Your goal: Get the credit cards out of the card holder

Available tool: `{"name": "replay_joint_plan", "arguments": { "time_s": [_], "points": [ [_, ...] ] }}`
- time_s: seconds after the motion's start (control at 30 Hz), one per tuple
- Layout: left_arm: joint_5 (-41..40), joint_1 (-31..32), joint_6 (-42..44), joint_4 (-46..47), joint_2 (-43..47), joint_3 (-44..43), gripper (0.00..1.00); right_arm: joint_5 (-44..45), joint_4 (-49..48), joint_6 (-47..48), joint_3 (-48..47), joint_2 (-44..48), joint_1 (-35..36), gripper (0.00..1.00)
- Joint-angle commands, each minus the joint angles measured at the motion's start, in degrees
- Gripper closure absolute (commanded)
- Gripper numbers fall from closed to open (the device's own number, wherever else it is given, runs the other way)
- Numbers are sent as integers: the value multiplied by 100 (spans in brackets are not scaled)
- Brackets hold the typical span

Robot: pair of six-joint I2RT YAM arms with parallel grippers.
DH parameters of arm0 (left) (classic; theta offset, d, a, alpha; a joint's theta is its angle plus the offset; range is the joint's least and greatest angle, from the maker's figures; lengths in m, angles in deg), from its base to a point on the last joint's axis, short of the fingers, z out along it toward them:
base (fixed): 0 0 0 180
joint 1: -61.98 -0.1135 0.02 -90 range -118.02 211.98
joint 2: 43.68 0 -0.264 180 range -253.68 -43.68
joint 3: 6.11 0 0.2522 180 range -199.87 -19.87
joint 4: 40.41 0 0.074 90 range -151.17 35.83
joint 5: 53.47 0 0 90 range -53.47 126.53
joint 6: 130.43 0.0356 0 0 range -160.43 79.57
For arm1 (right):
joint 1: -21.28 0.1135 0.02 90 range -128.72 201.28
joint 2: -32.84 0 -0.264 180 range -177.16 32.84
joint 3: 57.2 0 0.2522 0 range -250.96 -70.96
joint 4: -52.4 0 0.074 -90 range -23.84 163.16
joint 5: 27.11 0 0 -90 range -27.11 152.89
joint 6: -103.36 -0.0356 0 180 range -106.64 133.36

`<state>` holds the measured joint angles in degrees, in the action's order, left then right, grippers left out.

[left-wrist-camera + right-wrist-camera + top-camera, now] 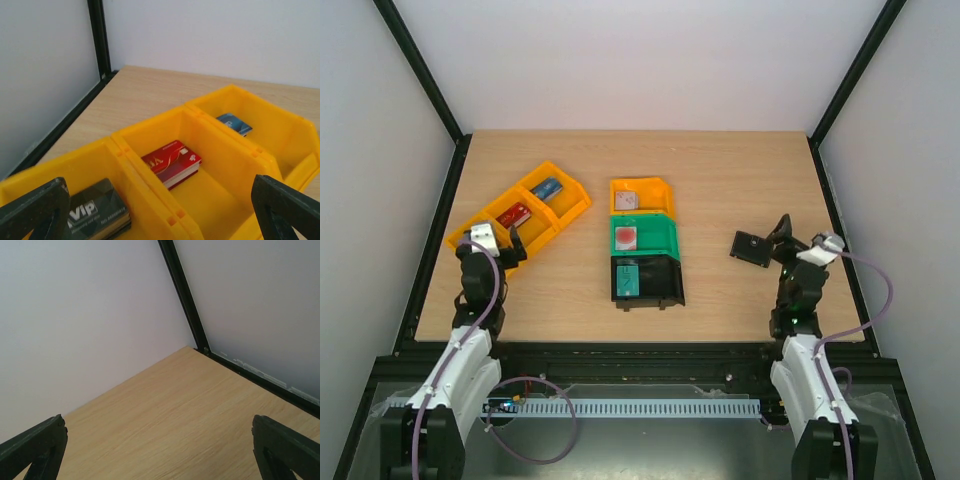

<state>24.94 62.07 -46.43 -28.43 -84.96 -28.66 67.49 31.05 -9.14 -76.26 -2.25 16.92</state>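
The black card holder [752, 246] lies on the table just left of my right gripper [783, 238]; whether it is open or closed does not show. It is out of the right wrist view, where the right gripper [159, 445] is wide open and empty over bare wood. A stack of red credit cards [172, 161] lies in the middle compartment of the yellow three-part bin [150, 200], also seen from above [516, 213]. My left gripper [160, 217] is wide open and empty above that bin's near end [498, 245].
The yellow bin also holds a black VIP card stack [97, 212] and a blue card [234, 123]. At mid-table stand a small yellow bin [642, 195], a green bin [645, 238] with a pale red-spot card, and a black bin [650, 280] with a teal card.
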Motion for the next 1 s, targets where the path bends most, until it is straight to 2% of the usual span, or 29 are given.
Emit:
{"name": "replay_joint_plan", "arguments": {
  "time_s": [0.0, 0.1, 0.13, 0.27, 0.4, 0.5, 0.6, 0.7, 0.77, 0.8, 0.97],
  "points": [
    [452, 4, 664, 109, 330, -374, 1, -216, 1321, 50, -1141, -282, -191, 1],
    [1806, 8, 1948, -256, 626, -633, 0, -416, 2491, -175, -2129, -885, -391, 1],
    [2047, 8, 2126, -399, 706, -785, 0, -462, 2961, -243, -2524, -1270, -424, 1],
    [1866, 10, 1811, -514, 797, -1172, 1, -567, 4486, -349, -3810, -2385, -592, 1],
    [2016, 11, 1086, -1426, 286, -2124, 1, -1396, 5548, -318, -4596, -3322, -1045, 1],
    [2354, 8, 448, -2063, -115, -2715, 1, -2544, 5853, -82, -4782, -3970, -1576, 2],
    [2893, 8, -377, -2081, -201, -2891, 1, -3284, 6320, 195, -4926, -4683, -1869, 16],
    [3550, 8, -1246, -1715, -215, -2834, 0, -3270, 6437, 430, -4761, -5018, -1877, 28],
    [3727, 15, -1788, -1294, -221, -2651, 0, -3031, 6295, 398, -4495, -5074, -1879, 36],
    [3743, 16, -1953, -1212, -230, -2560, 0, -3179, 6221, 356, -4432, -5090, -1872, 38],
    [3709, 155, -1826, -1041, -170, -2277, 0, -3690, 6137, 338, -4382, -5455, -1875, 41]
  ]
}}
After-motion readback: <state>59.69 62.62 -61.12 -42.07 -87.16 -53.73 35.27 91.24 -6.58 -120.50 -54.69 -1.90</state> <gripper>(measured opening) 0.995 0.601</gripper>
